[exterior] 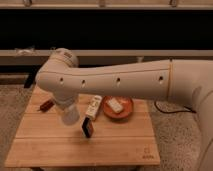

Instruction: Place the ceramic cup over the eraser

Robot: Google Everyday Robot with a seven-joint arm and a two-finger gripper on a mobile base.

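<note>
On the wooden table, a small reddish item lay near the left edge. Next came the gripper, hanging off the downturned wrist; I could not tell how far open it was. The white cylinder there looked like the ceramic cup, presumably carried well above the table. Just right stood a dark block, probably the eraser. Beyond it were a white packet and an orange plate.

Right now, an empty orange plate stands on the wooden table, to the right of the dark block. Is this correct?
Not quite: the orange plate is not empty; the camera view shows a white piece lying in it. It does stand on the wooden table, right of the dark block. The gripper hangs over the table's left half.
</note>
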